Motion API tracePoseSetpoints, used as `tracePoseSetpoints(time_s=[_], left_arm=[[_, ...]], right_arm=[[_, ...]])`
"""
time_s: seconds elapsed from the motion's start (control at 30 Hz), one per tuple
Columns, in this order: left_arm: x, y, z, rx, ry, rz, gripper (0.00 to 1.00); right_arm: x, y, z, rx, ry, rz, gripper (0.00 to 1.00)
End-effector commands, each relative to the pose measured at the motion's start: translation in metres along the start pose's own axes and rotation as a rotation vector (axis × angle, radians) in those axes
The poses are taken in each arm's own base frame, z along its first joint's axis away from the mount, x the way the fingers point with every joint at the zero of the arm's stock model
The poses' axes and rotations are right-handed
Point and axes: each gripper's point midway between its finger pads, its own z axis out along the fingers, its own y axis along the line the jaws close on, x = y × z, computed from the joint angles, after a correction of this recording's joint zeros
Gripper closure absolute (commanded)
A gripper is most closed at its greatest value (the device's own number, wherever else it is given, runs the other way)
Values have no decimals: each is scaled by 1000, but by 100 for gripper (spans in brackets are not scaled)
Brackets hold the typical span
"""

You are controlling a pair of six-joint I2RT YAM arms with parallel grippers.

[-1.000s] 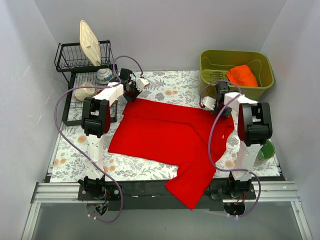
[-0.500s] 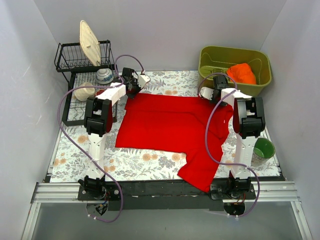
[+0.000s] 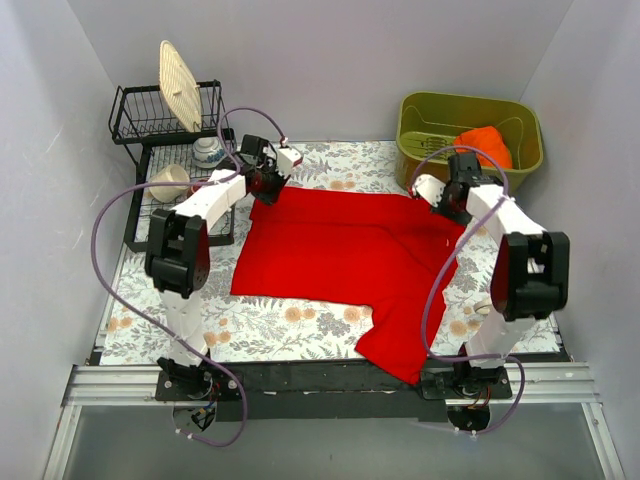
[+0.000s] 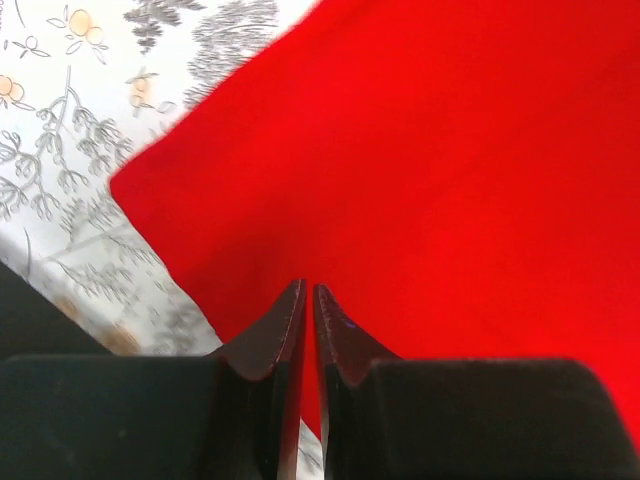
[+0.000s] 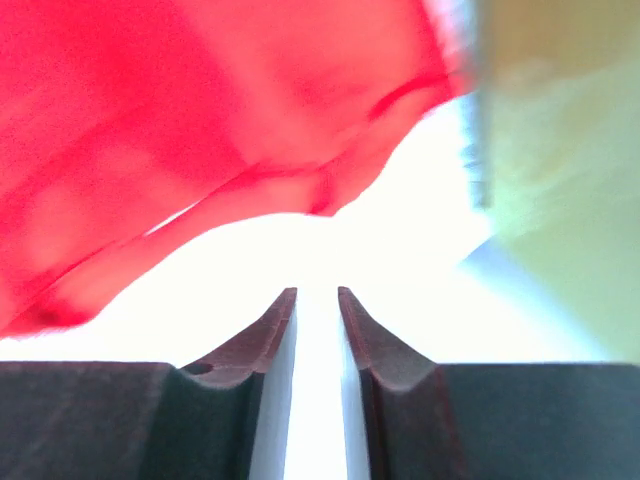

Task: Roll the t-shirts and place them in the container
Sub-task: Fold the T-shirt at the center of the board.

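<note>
The red t-shirt (image 3: 350, 260) lies spread flat on the floral table cover, and one part reaches the near table edge. My left gripper (image 3: 265, 185) hovers over the shirt's far left corner. In the left wrist view its jaws (image 4: 308, 287) are all but closed with nothing between them, and the shirt (image 4: 450, 150) lies flat below. My right gripper (image 3: 447, 203) is at the shirt's far right corner. In the right wrist view its jaws (image 5: 317, 290) stand a narrow gap apart and empty over bare table, with the shirt's edge (image 5: 150, 120) just beyond the tips.
A black dish rack (image 3: 150, 130) at the back left holds a plate (image 3: 180, 85), a bowl (image 3: 208, 151) and a cup (image 3: 170, 183). An olive bin (image 3: 520, 125) at the back right holds an orange cloth (image 3: 485, 145). The bin also shows in the right wrist view (image 5: 560, 150).
The shirt was dragged away from the near edge toward the back, then lay still. Both arms' elbows swung outward, and the right gripper has come off the cloth.
</note>
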Motion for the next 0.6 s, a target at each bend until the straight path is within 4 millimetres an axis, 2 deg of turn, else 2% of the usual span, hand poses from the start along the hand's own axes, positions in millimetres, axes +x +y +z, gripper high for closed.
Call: tracePoseSetpoints(time_s=[0.0, 0.03, 0.07, 0.1, 0.13, 0.2, 0.23, 0.33, 0.47, 0.57], left_arm=[[7, -31, -43, 60, -25, -41, 95], [17, -36, -44, 74, 0, -44, 96], [20, -42, -49, 90, -1, -34, 98], [40, -51, -46, 114, 38, -39, 99], [48, -56, -48, 128, 56, -33, 100], [65, -62, -51, 137, 82, -7, 100], [82, -67, -48, 147, 114, -5, 100], [100, -71, -49, 139, 144, 17, 100], [114, -72, -48, 137, 179, 19, 100], [116, -73, -49, 137, 184, 19, 100]], right_arm=[[30, 79, -21, -254, -17, 43, 76], [37, 109, -22, -357, -22, 41, 78], [39, 120, -25, -398, -30, 36, 80], [42, 130, -27, -440, -35, 24, 83], [47, 150, -28, -501, -37, 20, 84], [49, 158, -28, -511, -46, 15, 86], [48, 161, -27, -517, -55, 13, 86], [49, 168, -24, -544, -56, 17, 87], [42, 174, -28, -608, -79, 28, 88], [37, 171, -33, -621, -98, 25, 87]])
